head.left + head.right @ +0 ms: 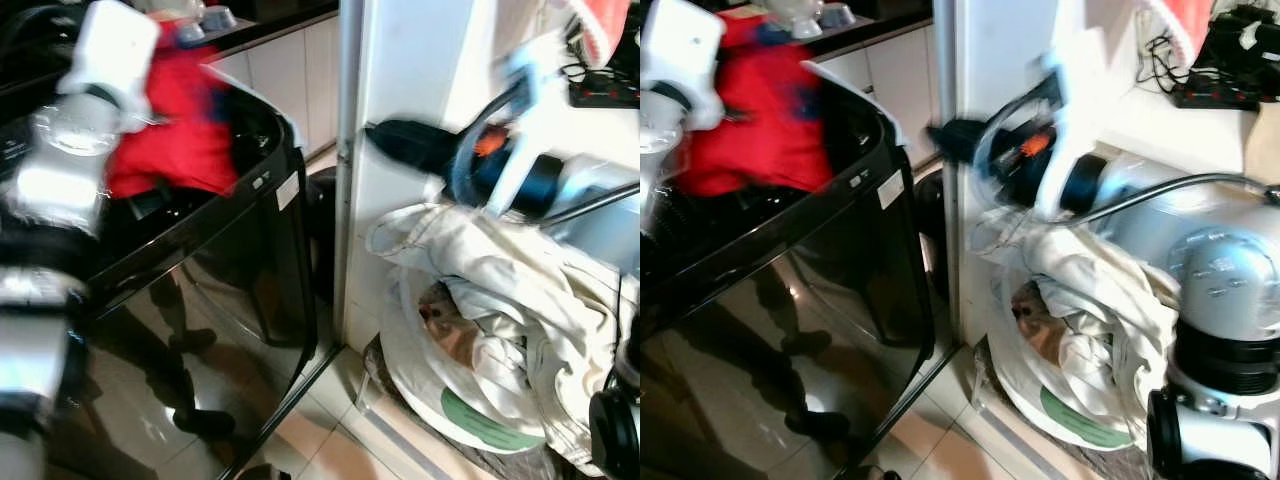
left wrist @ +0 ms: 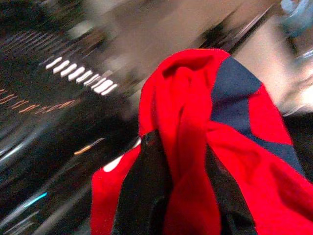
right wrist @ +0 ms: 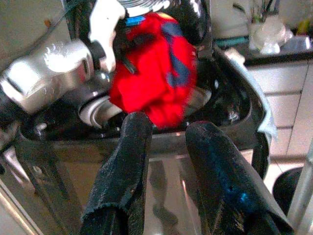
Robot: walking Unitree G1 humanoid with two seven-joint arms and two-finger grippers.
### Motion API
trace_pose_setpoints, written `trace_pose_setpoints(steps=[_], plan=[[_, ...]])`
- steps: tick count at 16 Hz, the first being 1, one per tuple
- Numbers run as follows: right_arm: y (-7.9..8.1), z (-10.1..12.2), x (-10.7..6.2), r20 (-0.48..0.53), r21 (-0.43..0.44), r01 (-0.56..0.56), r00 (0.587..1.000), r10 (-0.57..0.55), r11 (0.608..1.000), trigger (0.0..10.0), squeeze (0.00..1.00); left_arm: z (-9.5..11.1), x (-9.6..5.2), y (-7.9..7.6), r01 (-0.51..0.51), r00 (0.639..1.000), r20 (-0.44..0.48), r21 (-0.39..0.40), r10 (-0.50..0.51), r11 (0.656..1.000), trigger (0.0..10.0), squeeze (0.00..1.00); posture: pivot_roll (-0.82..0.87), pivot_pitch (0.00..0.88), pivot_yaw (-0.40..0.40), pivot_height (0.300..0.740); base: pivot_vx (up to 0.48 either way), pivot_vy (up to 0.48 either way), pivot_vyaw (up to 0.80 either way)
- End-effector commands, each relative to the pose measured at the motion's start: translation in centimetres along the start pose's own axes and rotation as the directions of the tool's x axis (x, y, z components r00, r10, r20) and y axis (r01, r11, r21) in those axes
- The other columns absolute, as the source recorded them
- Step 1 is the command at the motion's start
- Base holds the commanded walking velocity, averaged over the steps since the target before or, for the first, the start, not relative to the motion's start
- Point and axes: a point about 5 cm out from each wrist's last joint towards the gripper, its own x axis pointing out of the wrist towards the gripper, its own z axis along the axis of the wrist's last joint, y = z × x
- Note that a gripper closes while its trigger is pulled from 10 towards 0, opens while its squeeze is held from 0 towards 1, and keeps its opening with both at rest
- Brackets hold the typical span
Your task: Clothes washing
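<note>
A red garment with navy patches hangs over the open top of a black top-loading washing machine. My left gripper is shut on it, with red cloth bunched between its black fingers. The left arm reaches over the machine from the left, and the steel drum shows below the garment. My right gripper is open and holds nothing. It hovers to the right of the machine, in front of the white pillar, fingers pointing towards the machine.
A heap of cream laundry lies in a round white basket on the floor at the right. A white pillar stands between it and the machine. Cabinets stand behind, and a power strip sits at the upper right.
</note>
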Motion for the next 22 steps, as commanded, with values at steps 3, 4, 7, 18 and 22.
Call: trace_pose_setpoints(steps=[3, 4, 7, 18, 22], plan=[[2.0, -1.1, 1.7, -0.052, -0.037, -0.071, 0.996, 0.069, 0.997, 10.0, 0.0, -3.2, 0.7, -0.5, -0.018, 0.985, -0.17, 0.102, 0.035, 0.995, 10.0, 0.0, -0.11, 0.0, 0.06, 0.74, 0.0, 0.0, 0.0], [2.3, -1.3, 2.1, -0.061, -0.045, -0.083, 0.995, 0.08, 0.996, 10.0, 0.0, -4.4, 0.6, -0.7, -0.029, 0.974, -0.219, 0.136, 0.058, 0.99, 10.0, 0.0, -0.11, 0.0, 0.062, 0.74, 0.0, 0.0, 0.0], [2.5, -1.5, 2.1, -0.082, -0.065, -0.083, 0.994, 0.077, 0.994, 10.0, 0.0, -5.9, 0.3, -1.2, 0.012, 0.954, -0.298, 0.101, 0.019, 0.995, 10.0, 1.0, -0.13, 0.0, 0.072, 0.74, 0.0, 0.0, 0.0], [1.0, -2.0, 1.5, -0.109, -0.094, 0.026, 0.993, -0.037, 0.995, 10.0, 0.0, -6.1, 0.3, -1.3, 0.085, 0.933, -0.354, 0.062, -0.058, 0.994, 10.0, 1.0, -0.12, 0.0, 0.077, 0.74, 0.0, 0.0, 0.0], [-5.5, -3.7, -1.1, -0.23, -0.307, 0.45, 0.82, -0.524, 0.839, 10.0, 1.0, -3.0, 1.2, -4.5, 0.201, 0.96, -0.154, -0.199, -0.233, 0.959, 10.0, 0.0, -0.13, 0.0, 0.087, 0.74, 0.0, 0.0, 0.0]])
